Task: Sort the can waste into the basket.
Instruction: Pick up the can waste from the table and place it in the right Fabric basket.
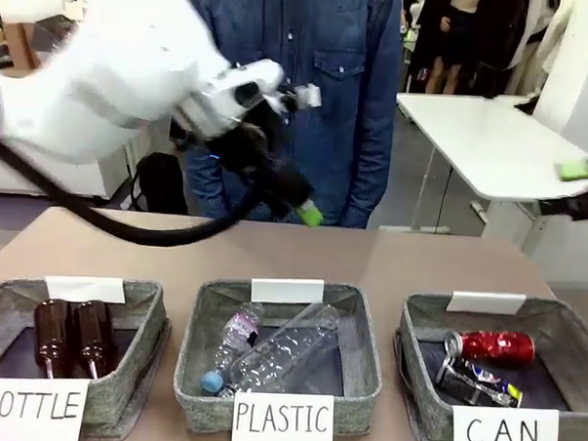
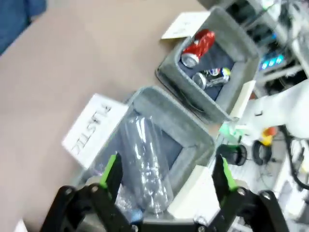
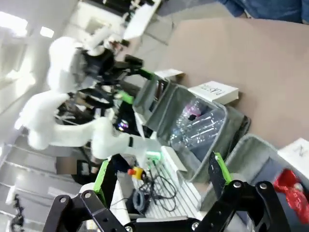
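Note:
Both cans lie inside the grey basket (image 1: 419,319) signed "CAN" at the front right: a red can (image 1: 492,344) and, in front of it, a silvery-dark can (image 1: 477,382). My left gripper (image 1: 299,206) hangs high over the far middle of the table, open and empty. In the left wrist view the gripper (image 2: 168,171) looks down past its green pads (image 2: 111,169) at the plastic basket, with the red can (image 2: 198,46) and the dark can (image 2: 211,78) farther off. My right gripper (image 1: 581,179) is raised at the far right, and its own view shows it (image 3: 160,173) open and empty.
The middle basket (image 1: 197,319) signed "PLASTIC" holds clear plastic bottles (image 1: 278,357). The left basket (image 1: 149,302) signed "BOTTLE" holds two brown glass bottles (image 1: 72,336). A person in denim (image 1: 320,75) stands at the far edge. A white table (image 1: 483,141) stands behind at the right.

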`<state>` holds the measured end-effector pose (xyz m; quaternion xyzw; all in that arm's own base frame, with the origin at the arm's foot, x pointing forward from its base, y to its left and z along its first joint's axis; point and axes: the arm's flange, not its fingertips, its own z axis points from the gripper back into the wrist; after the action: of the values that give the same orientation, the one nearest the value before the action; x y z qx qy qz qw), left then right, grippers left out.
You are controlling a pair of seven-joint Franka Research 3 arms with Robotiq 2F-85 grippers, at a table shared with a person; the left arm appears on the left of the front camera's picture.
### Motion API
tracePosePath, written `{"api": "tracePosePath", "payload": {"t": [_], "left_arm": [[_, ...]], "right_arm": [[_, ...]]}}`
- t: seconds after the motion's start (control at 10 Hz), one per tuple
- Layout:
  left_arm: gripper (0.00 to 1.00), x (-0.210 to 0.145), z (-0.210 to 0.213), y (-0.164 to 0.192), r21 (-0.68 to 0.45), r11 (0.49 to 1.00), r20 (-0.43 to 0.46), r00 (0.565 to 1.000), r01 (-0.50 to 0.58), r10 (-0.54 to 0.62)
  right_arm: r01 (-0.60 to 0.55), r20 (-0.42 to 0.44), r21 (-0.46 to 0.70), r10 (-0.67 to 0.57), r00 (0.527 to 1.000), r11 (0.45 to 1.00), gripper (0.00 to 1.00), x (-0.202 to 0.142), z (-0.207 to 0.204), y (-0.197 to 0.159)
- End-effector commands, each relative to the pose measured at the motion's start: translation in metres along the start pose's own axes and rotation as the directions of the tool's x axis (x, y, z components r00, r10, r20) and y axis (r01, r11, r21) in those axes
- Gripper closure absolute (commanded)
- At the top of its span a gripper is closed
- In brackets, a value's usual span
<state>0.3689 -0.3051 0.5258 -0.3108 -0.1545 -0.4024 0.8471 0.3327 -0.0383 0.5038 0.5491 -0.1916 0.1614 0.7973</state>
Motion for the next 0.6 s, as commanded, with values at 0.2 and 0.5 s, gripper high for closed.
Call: {"api": "tracePosePath", "payload": {"t": [0.2,0.5], "left_arm": [[0.04,-0.089,0.08,0.032,-0.132,0.982,0.166,0.974,-0.132,0.153],[0.04,-0.151,0.119,0.082,-0.33,0.941,0.367,0.909,-0.072,0.198]], "right_arm": [[0.027,0.009,0.028,-0.027,1.0,0.999,0.0,0.02,-0.125,-0.002],[0.317,0.053,0.233,-0.338,0.94,0.919,0.0,0.043,-0.145,0.024]]}}
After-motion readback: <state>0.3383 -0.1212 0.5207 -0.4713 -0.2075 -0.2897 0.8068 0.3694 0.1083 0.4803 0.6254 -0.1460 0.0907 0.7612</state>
